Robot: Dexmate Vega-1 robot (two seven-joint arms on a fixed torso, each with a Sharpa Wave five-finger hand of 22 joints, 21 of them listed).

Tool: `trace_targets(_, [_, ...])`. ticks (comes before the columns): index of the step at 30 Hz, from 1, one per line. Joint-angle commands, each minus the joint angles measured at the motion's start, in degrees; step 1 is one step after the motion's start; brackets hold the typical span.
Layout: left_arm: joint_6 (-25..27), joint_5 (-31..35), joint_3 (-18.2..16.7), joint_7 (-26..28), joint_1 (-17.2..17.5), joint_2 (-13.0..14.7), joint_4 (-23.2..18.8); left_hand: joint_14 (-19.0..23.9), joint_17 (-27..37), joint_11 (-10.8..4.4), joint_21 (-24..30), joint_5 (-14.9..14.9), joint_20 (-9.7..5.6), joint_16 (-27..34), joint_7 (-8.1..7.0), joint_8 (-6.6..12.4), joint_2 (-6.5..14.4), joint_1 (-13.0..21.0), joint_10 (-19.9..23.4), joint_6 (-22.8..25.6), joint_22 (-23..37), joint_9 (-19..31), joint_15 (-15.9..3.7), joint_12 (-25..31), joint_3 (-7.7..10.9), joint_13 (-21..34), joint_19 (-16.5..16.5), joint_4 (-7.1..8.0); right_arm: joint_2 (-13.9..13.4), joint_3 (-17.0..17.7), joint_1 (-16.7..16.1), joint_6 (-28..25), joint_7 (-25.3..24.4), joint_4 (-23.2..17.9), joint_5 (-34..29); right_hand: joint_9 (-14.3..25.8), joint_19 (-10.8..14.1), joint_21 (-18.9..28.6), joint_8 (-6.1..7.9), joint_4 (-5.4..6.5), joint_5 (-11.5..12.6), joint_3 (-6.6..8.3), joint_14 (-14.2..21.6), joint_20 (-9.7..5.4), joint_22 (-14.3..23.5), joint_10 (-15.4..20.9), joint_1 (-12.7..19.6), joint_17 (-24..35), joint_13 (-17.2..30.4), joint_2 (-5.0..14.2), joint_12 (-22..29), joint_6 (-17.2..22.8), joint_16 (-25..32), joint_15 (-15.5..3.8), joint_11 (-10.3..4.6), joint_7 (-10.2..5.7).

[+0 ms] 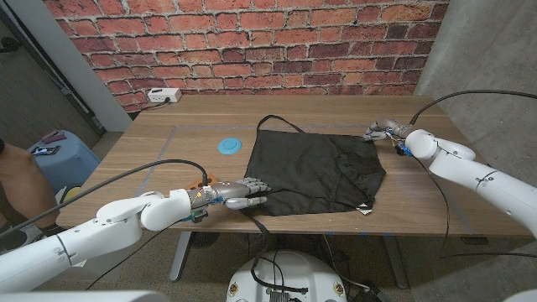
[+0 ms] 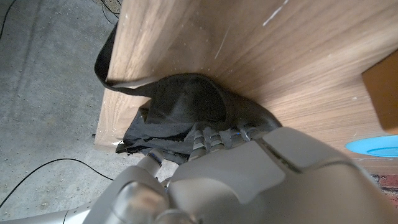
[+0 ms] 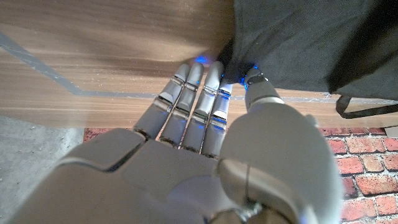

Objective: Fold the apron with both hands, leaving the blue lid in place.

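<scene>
A black apron (image 1: pixel 315 172) lies spread across the middle of the wooden table (image 1: pixel 168 151). My left hand (image 1: pixel 235 195) is at its near left corner; in the left wrist view the fabric (image 2: pixel 186 112) lies under the fingers (image 2: pixel 214 137), which are open. My right hand (image 1: pixel 384 131) is at the far right corner, and there the thumb and fingers (image 3: pixel 199 93) are at the apron's edge (image 3: pixel 292 37). The blue lid (image 1: pixel 229 145) sits on the table just left of the apron's far left corner, touched by neither hand. One strap (image 1: pixel 256 222) hangs over the table's near edge.
A white power strip (image 1: pixel 164 95) lies at the table's far left corner, in front of the brick wall. A blue stool (image 1: pixel 59 155) and part of a person (image 1: pixel 13 180) are off the table's left side. Another strap loop (image 1: pixel 281 123) lies beyond the apron.
</scene>
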Motion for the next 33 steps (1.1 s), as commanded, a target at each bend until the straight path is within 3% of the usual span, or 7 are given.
trace_targets(1, [-0.1, -0.2, 0.3, -0.4, -0.3, -0.4, 0.2, -2.4, 0.2, 0.18, 0.5, -0.1, -0.04, 0.1, -0.3, 0.08, 0.8, 0.1, 0.2, 0.5, 0.2, 0.2, -0.6, 0.0, -0.02, 0.1, -5.9, 0.11, 0.4, 0.0, -0.7, -1.7, -2.5, -1.1, -0.9, 0.8, 1.4, 0.6, 1.24, -0.2, 0.5, -0.05, 2.0, -0.42, 0.4, 0.9, 2.6, 1.7, 2.3, 0.15, 2.2, 1.8, 1.3, -9.19, -1.06, -0.77])
trace_targets(9, [-0.3, -0.6, 0.3, -0.5, -0.4, -0.4, 0.3, -2.3, 0.1, 0.07, 0.5, -0.1, -0.05, 0.1, -0.31, 0.1, 0.8, 0.1, 0.3, 0.7, 0.1, 0.2, -0.65, 0.0, 0.01, 0.1, -5.8, 0.1, 0.5, 0.3, -1.6, -3.2, -4.5, -2.7, -1.5, 1.8, 2.3, 0.8, 4.05, -0.44, 1.0, 0.67, 7.5, -1.13, 0.5, 4.0, 9.0, 3.7, 6.8, 0.54, 6.5, 6.1, 2.3, -9.64, -3.35, -2.3])
trace_targets(18, [-1.0, -0.7, 0.4, -0.6, -0.8, -0.5, 0.9, -2.3, 0.1, 0.16, 0.5, 0.0, -0.01, 0.0, -0.27, 0.11, 0.9, 0.1, 0.3, 0.9, 0.1, 0.2, -0.63, 0.0, 0.06, 0.1, -5.7, 0.1, 0.2, 0.7, -1.9, -4.5, -5.1, -5.1, -2.0, 1.7, 3.6, 1.4, 4.83, -0.21, 1.1, 0.95, 9.9, -1.82, 0.7, 5.8, 12.1, 4.5, 6.3, 0.56, 6.5, 7.1, 2.1, -9.77, -3.52, -2.27])
trace_targets(24, [-1.4, -1.0, 0.5, -0.8, -1.1, -0.7, 1.3, -2.3, 0.1, 0.18, 0.5, 0.0, -0.03, 0.0, -0.24, 0.18, 0.9, 0.2, 0.3, 1.2, 0.1, 0.2, -0.59, -0.1, 0.11, 0.1, -5.6, 0.1, -0.1, 0.9, -2.0, -5.1, -5.2, -6.5, -2.3, 1.5, 3.6, 1.5, 5.16, 0.08, 1.0, 0.77, 10.7, -2.81, 0.8, 6.8, 12.9, 5.0, 5.8, 0.52, 6.4, 7.7, 1.8, -9.77, -3.73, -2.16])
trace_targets(33, [-1.5, -1.3, 0.7, -1.0, -1.5, -1.2, 1.7, -2.3, 0.1, 0.09, 0.5, 0.0, -0.01, 0.0, -0.22, 0.2, 0.9, 0.2, 0.4, 1.4, 0.1, 0.2, -0.58, -0.1, 0.17, 0.1, -5.5, 0.09, -1.0, 1.5, -2.6, -7.0, -4.7, -9.0, -2.4, 1.4, 3.6, 1.6, 5.4, 0.34, 1.0, 0.5, 11.5, -3.08, 0.8, 7.6, 13.7, 5.5, 5.3, 0.47, 6.3, 8.1, 1.3, -9.76, -3.56, -1.99])
